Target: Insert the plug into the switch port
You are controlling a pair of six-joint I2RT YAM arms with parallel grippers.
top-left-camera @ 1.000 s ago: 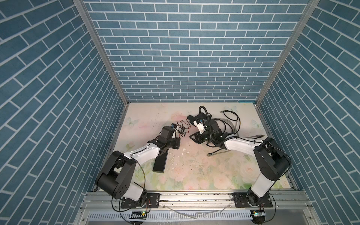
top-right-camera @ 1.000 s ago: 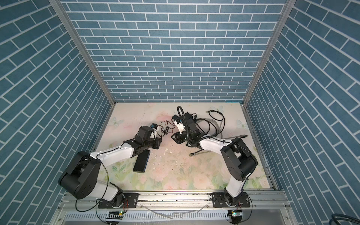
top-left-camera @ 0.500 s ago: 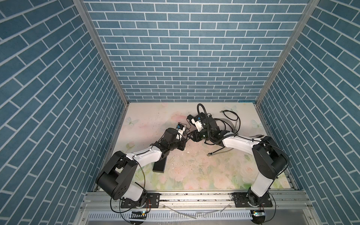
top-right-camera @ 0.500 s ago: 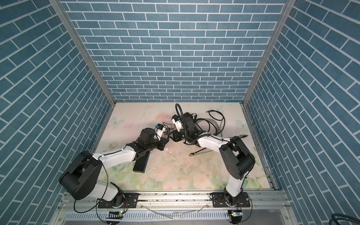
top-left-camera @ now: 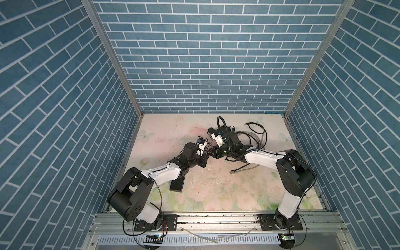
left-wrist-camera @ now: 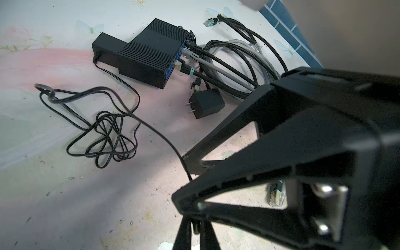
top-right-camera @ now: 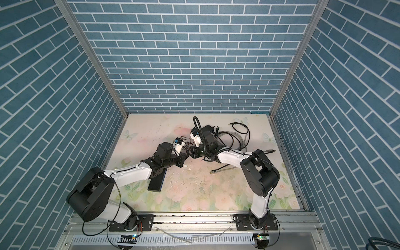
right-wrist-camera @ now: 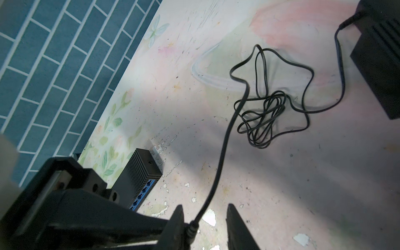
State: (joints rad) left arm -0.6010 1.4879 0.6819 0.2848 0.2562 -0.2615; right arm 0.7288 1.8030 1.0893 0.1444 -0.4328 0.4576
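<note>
The plug (right-wrist-camera: 191,229) is a small black barrel on a thin black cord (right-wrist-camera: 223,140). My left gripper (left-wrist-camera: 195,226) is shut on it well above the mat. My right gripper (right-wrist-camera: 205,214) stands open around the cord just behind the plug; one finger touches the plug and the other is apart. In both top views the left gripper (top-left-camera: 206,152) and right gripper (top-left-camera: 213,152) meet tip to tip at mid-table. The switch (right-wrist-camera: 138,179), black with blue ports and a round socket on its end, lies under the left arm (top-left-camera: 177,184) (top-right-camera: 157,181).
A second black switch (left-wrist-camera: 151,54) with several network cables plugged in lies at the back beside a power brick (left-wrist-camera: 104,48). A pronged adapter (left-wrist-camera: 205,106), the cord's coil (left-wrist-camera: 108,136) and a loose network connector (top-left-camera: 232,171) lie on the mat. Brick walls enclose three sides.
My left gripper carried the plug right and slightly up until it met the right gripper. The right gripper shifted left over the cord and its jaws narrowed.
</note>
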